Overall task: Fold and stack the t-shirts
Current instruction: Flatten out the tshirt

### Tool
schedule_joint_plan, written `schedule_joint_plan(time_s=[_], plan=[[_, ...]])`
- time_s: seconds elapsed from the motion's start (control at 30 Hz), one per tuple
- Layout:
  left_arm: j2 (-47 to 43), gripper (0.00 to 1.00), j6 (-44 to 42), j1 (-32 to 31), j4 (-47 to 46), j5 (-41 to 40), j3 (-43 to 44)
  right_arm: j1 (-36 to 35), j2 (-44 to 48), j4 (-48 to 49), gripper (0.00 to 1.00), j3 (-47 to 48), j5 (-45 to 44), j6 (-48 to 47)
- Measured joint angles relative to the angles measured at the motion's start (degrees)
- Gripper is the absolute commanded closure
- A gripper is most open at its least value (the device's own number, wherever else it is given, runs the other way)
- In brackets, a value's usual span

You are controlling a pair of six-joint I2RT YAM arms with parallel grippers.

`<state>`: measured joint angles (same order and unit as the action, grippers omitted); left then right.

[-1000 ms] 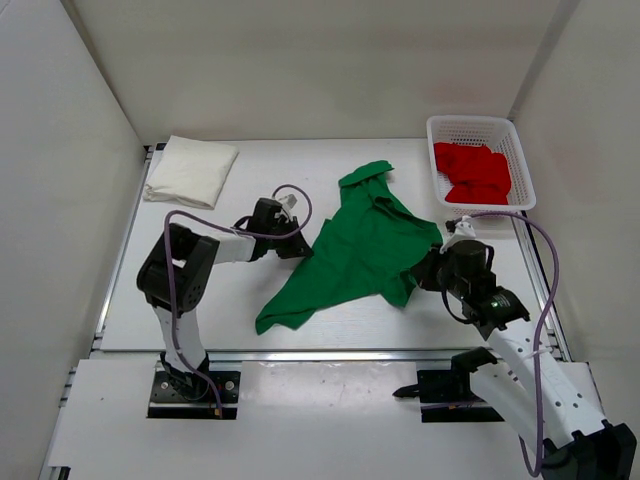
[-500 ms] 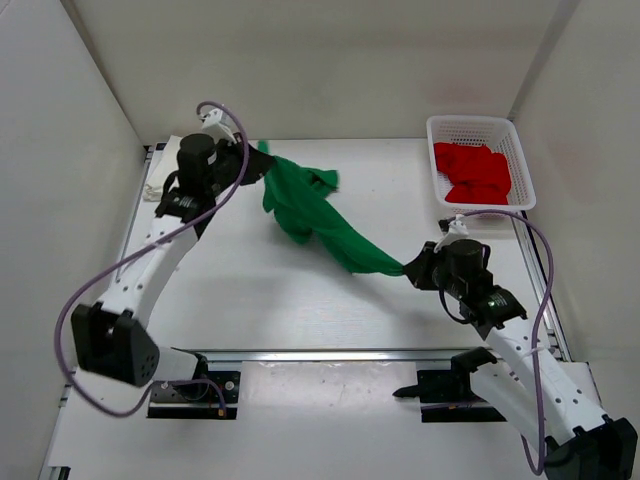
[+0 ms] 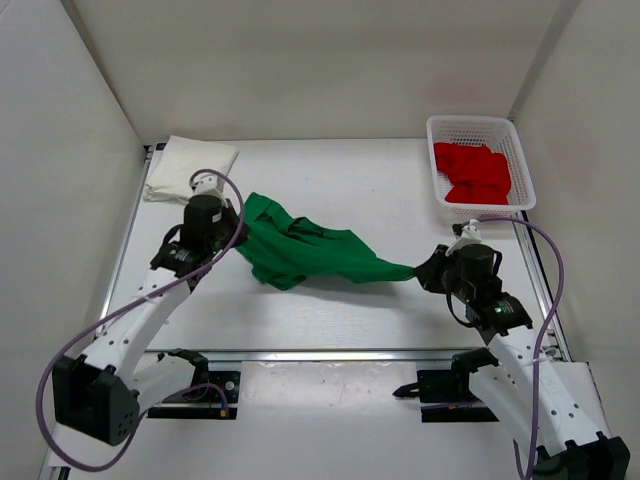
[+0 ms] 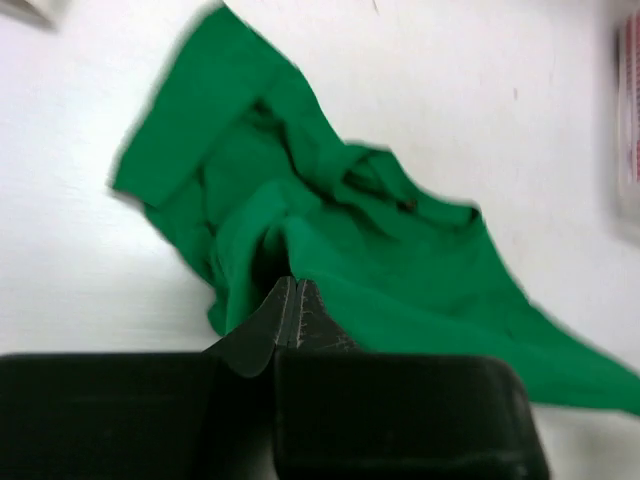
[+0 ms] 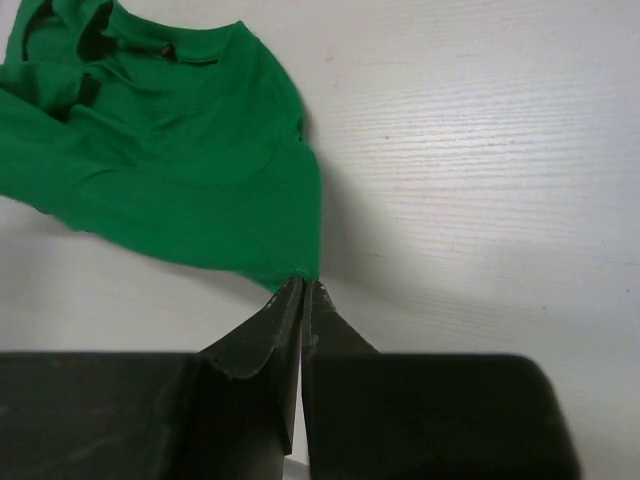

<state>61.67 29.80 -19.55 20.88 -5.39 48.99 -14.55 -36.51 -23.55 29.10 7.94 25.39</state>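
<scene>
Top camera, high at near edge, looks down on whole table [image 3: 380, 190]. Wrist cameras sit low and close, facing across it. All three share green shirt [image 3: 300, 255].

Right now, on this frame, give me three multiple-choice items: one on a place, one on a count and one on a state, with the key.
1. Where is the red t-shirt? A) in the white basket; B) spread flat at the near edge; C) draped over an arm.
2. How many t-shirts lie outside the basket? A) one; B) two; C) three.
3. The green t-shirt is: A) folded square; B) pinched by both grippers and stretched between them; C) lying loose, untouched.

Key: 1 A, the red cloth sits inside the mesh walls. 2 B, only the green one and the folded cream t-shirt are outside it. 3 B, the left gripper and the right gripper are each shut on one end.
</scene>
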Motion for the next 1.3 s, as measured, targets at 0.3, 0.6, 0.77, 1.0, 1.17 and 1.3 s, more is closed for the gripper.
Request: schedule_joint_plan(time_s=[0.3,0.6,0.77,1.0,1.17,1.3], plan=[[8.1,1.00,-3.7,-3.5,5.8,-4.7,27.4,-2.0,-3.4,0.5,1.00,0.7,0.1,0.9],[-6.4,1.00,-3.2,-3.2,7.9,-7.1,7.7,-1.8,-1.9,0.2,1.00,0.5,-1.4,1.3],[-3.1,0.99,-0.3,-9.0,13.1,-8.9,-4.8,3.1,-1.9,-1.6,1.00,-0.3,-0.9,1.1],[7.0,1.00,0.2,-11.8,7.8,-9.4,0.0,-1.5,-3.4,-1.5,1.00,-0.3,-2.8,1.6],[19.8,0.99,-0.5,-8.9,3.1,-8.9,12.5,-2.2,-4.7,-1.1,1.00,-0.3,-3.0,1.6],[32.9,0.98,-1.4,-4.7,0.6,-5.7,23.9,-1.9,-4.7,-0.6,1.00,-0.3,-3.2,1.7]])
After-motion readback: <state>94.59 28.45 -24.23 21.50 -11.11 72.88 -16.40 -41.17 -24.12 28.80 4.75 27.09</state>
